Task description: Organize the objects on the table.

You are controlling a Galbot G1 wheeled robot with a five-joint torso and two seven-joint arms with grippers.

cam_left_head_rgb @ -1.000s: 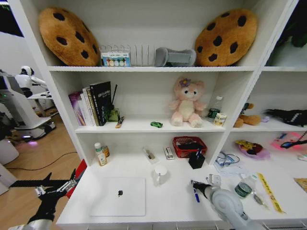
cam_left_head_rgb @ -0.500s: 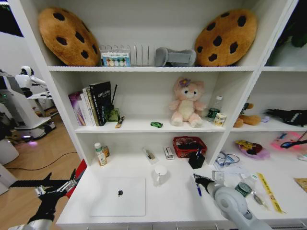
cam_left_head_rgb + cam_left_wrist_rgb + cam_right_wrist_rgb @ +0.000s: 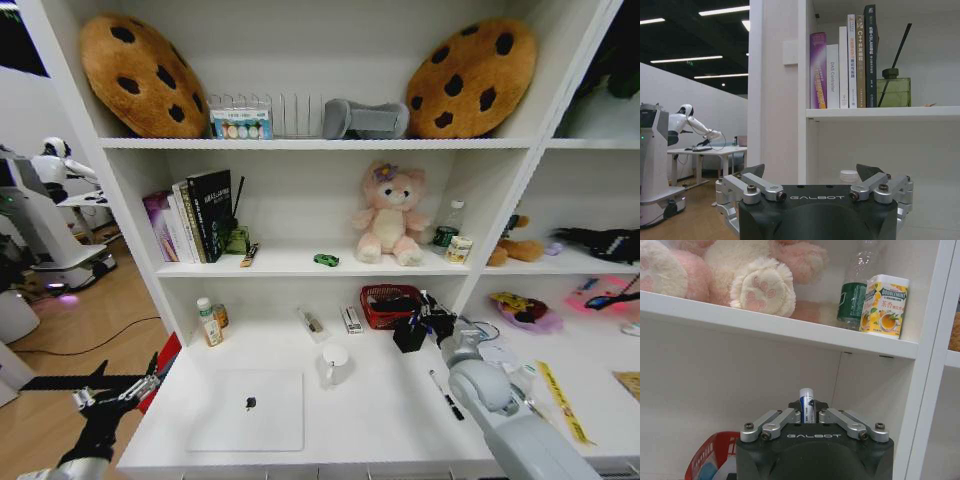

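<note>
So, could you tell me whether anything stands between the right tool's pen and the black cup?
Nothing visible does. The right tool, shut on the pen, hangs close beside the black cup, with nothing showing between them.

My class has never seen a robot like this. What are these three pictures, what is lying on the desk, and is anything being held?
A two-armed wheeled robot faces a white desk with shelves. The wide picture is from its head camera; the others look out from each wrist. The right gripper is raised over a black pen holder beside a red basket, shut on a blue pen standing between its fingers. The left gripper waits open off the desk's left edge. On the desk lie a silver laptop, a white mug and a black pen.
</note>
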